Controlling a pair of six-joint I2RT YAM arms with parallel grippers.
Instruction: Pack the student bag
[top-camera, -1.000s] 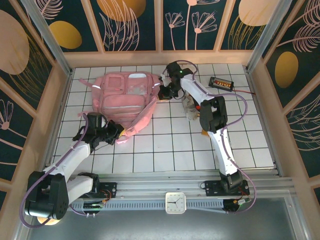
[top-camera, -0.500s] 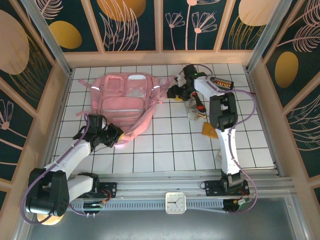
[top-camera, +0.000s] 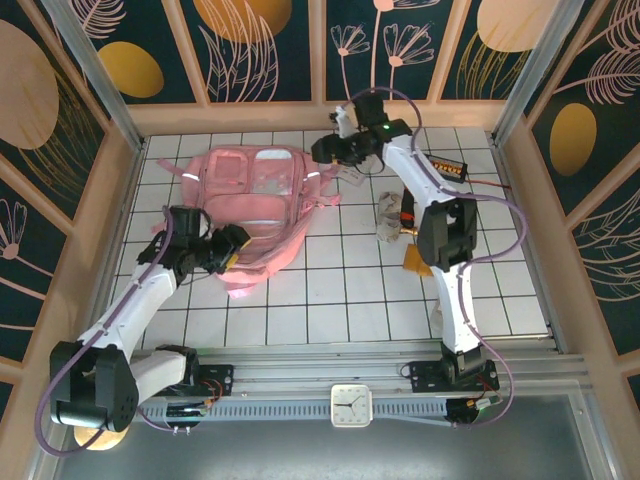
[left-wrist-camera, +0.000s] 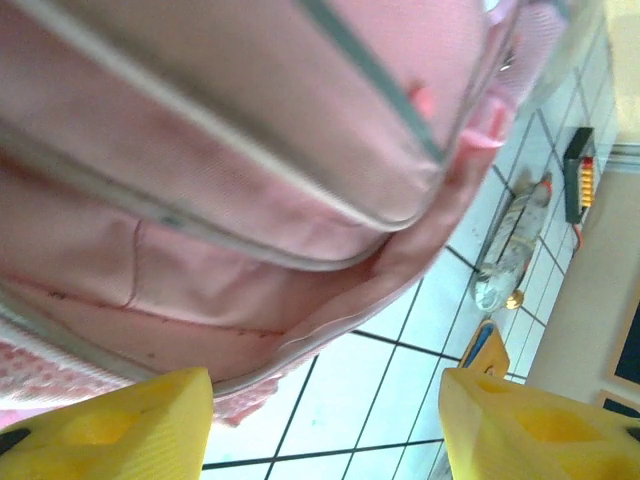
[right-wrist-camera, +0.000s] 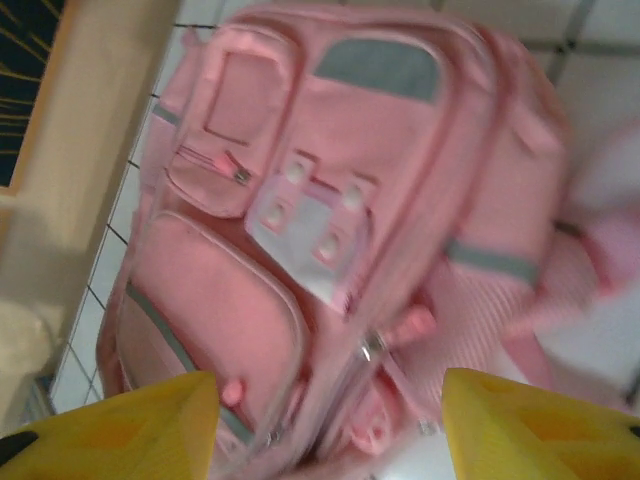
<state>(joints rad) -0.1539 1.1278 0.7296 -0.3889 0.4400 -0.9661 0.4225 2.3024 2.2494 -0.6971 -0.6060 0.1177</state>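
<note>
The student bag (top-camera: 250, 195) is a large pink backpack lying flat on the tiled table at the back left, front pockets up. My left gripper (top-camera: 228, 245) is at the bag's near edge. Its yellow fingers (left-wrist-camera: 110, 430) stand open, with white tiles showing in the gap and the bag's (left-wrist-camera: 250, 150) pink edge just beside the left finger. My right gripper (top-camera: 322, 150) hovers over the bag's far right corner. It is open too, and the bag (right-wrist-camera: 350, 230) lies blurred below its spread fingertips (right-wrist-camera: 545, 430), untouched.
A crumpled grey-beige item (top-camera: 390, 215) lies right of the bag. A yellow item (top-camera: 415, 258) sits near it. A black device with orange beads (top-camera: 443, 166) lies at the back right. Wooden walls (top-camera: 115, 200) enclose the table.
Both grippers have opened and let go of the bag. The right gripper rose and swung back over the bag's far corner. The left gripper shifted slightly up the bag's near edge.
</note>
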